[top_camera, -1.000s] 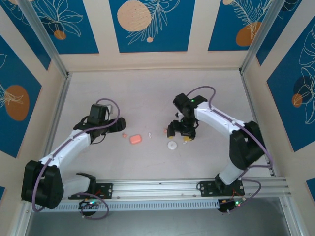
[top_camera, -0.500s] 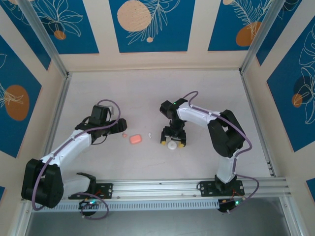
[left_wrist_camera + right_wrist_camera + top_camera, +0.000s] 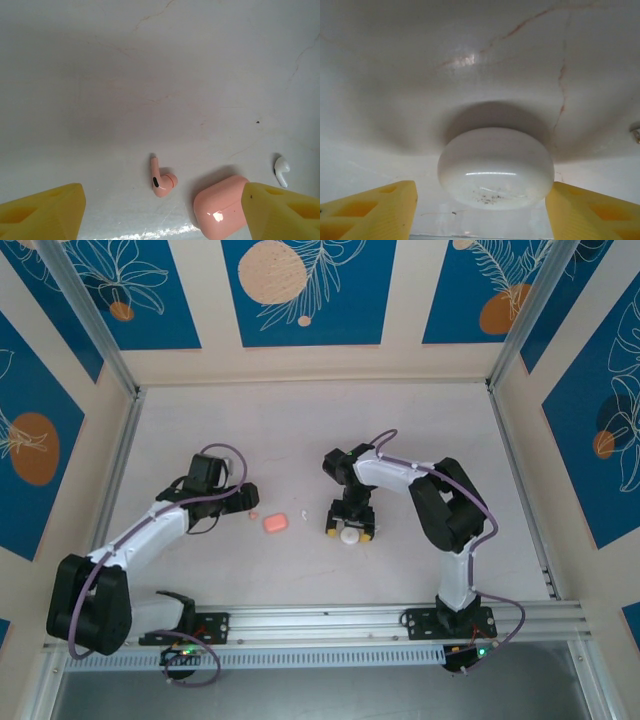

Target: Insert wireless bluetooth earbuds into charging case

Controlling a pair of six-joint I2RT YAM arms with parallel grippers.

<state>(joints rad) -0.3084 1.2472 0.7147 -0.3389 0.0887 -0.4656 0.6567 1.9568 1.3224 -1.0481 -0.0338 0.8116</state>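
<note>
The salmon-pink charging case (image 3: 275,523) lies shut on the table, left of centre. One pink earbud (image 3: 253,515) lies just left of it. In the left wrist view the earbud (image 3: 161,181) rests on its side between the yellow fingers, with the case (image 3: 222,207) against the right finger. My left gripper (image 3: 245,498) (image 3: 161,205) is open just above them, holding nothing. My right gripper (image 3: 350,530) (image 3: 480,200) is open and straddles a white round puck-shaped case (image 3: 349,535) (image 3: 496,167). There is a clear gap at its left finger, and its right finger is close to the puck's edge.
A small white earbud (image 3: 302,513) (image 3: 281,170) lies right of the pink case, between the two grippers. A tiny object (image 3: 636,133) is cut off at the right edge of the right wrist view. Walls enclose the table on three sides, and a metal rail (image 3: 400,620) runs along the near edge.
My right arm swung left and lowered over the white round case, so its jaws now stand either side of it and a little narrower. The left arm barely moved.
</note>
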